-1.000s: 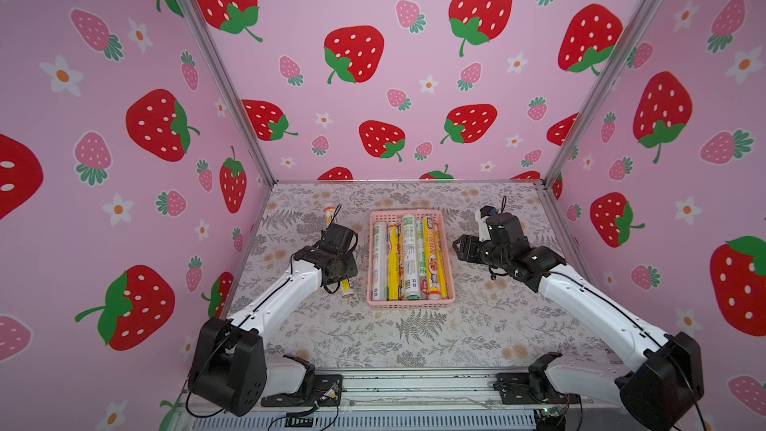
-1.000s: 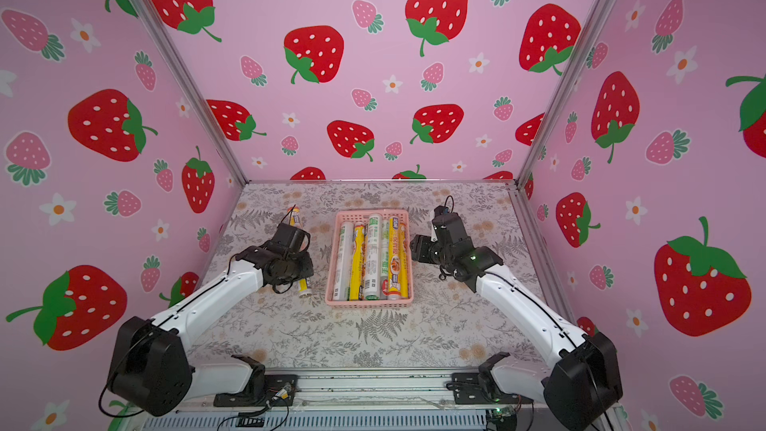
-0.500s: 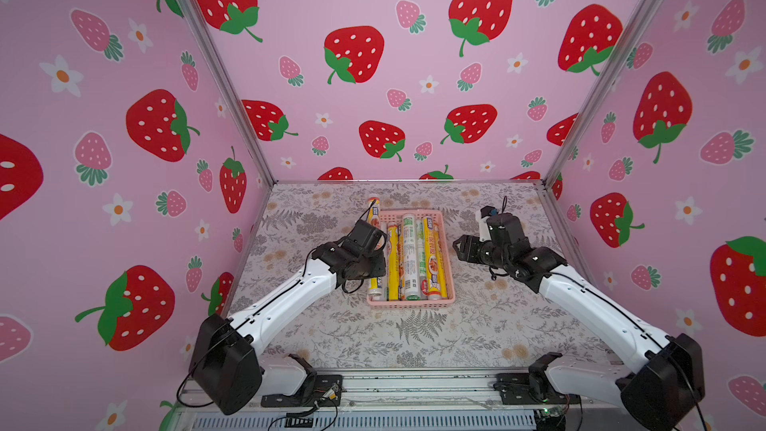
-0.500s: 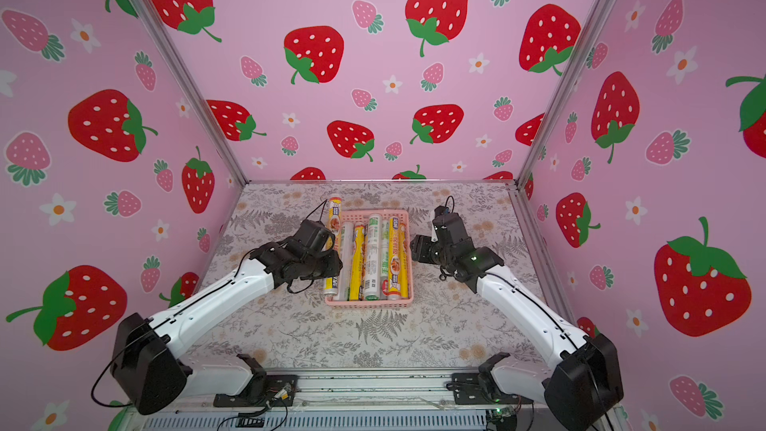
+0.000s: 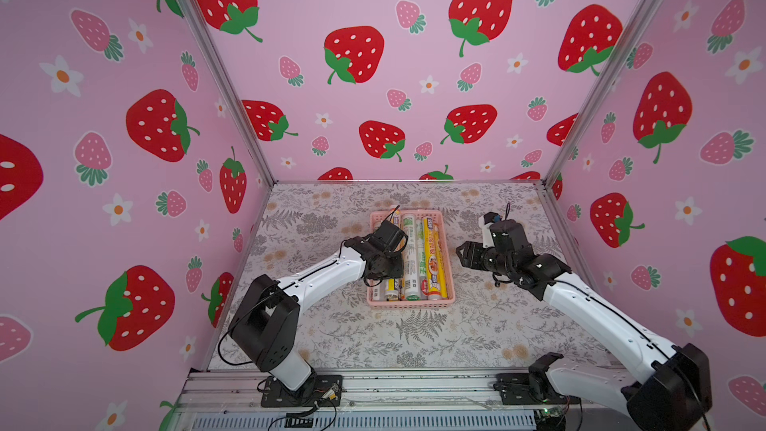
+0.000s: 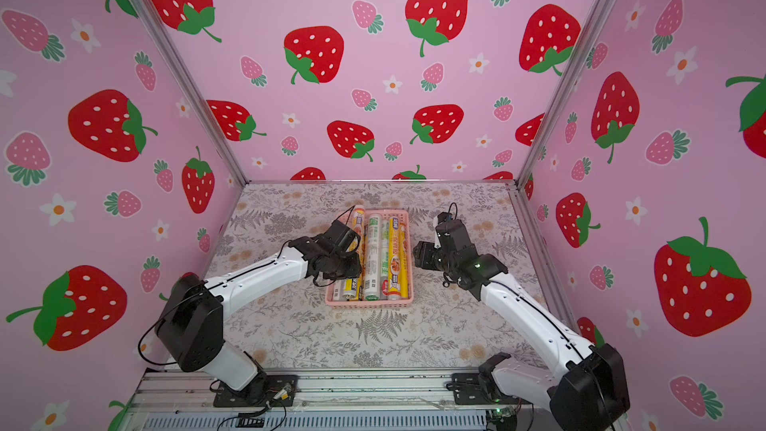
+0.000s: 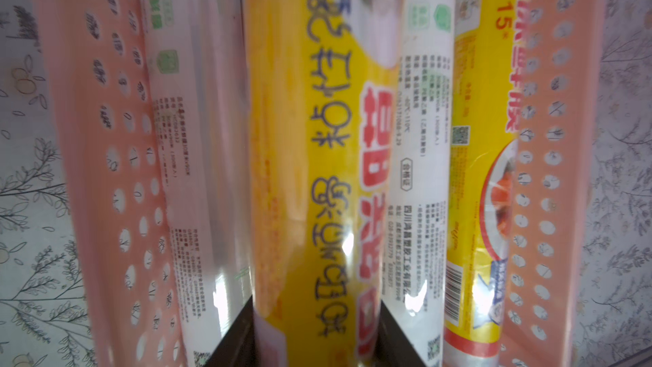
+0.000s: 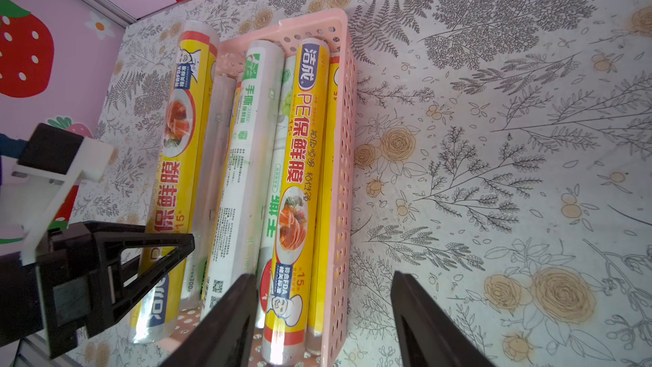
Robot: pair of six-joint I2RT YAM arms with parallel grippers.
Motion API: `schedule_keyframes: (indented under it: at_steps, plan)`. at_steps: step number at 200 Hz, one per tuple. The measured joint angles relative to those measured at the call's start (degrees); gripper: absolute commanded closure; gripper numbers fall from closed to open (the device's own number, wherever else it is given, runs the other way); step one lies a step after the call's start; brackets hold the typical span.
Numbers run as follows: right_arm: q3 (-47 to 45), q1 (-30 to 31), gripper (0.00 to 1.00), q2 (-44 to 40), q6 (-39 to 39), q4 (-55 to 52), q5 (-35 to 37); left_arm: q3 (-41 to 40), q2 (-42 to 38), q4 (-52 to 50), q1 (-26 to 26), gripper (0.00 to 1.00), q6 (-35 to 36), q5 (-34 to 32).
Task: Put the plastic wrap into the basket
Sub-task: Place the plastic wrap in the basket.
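The left gripper (image 7: pixel 316 301) is clamped round a yellow roll (image 7: pixel 310 135), holding it over the left side of the pink slotted basket (image 5: pixel 410 304), where other rolls (image 8: pixel 296 171) lie. The right gripper (image 8: pixel 323 275) hangs parted and empty beside it. The roll looks light and stiff, its glossy film slippery: best held mid-length.

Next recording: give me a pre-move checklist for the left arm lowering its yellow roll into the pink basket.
1. Left end effector shut on the yellow plastic wrap roll: ok.
2. Held roll roughly parallel to the stored rolls in the pink basket: ok.
3. Its far end inside the far rim: cannot tell; both top views show it at or past the rim.
4. Free gap beneath it: cannot tell; the roll hides it.
5. Right end effector open, empty, beside the basket's wall: ok.
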Motion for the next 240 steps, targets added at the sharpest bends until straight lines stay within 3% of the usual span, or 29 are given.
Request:
schedule_keyframes:
  at_steps: [121, 184, 216, 240]
  plan:
    - [0.00, 0.00, 0.35, 0.02, -0.72, -0.24, 0.79, -1.31, -0.07, -0.22, -0.11, 0.60, -2.62, -0.87]
    - [0.00, 0.00, 0.35, -0.07, -0.92, -0.92, 1.14, -1.29, 1.79, -1.33, -0.11, 0.53, -2.29, -3.41]
    - [0.00, 0.00, 0.35, -0.87, -0.94, -1.09, 1.42, -1.27, 2.19, -1.79, -0.11, 0.36, -1.90, -4.09]
    - [0.00, 0.00, 0.33, -1.66, -1.05, -1.09, 1.66, -1.25, 2.16, -1.92, -0.11, 0.31, -0.96, -4.48]
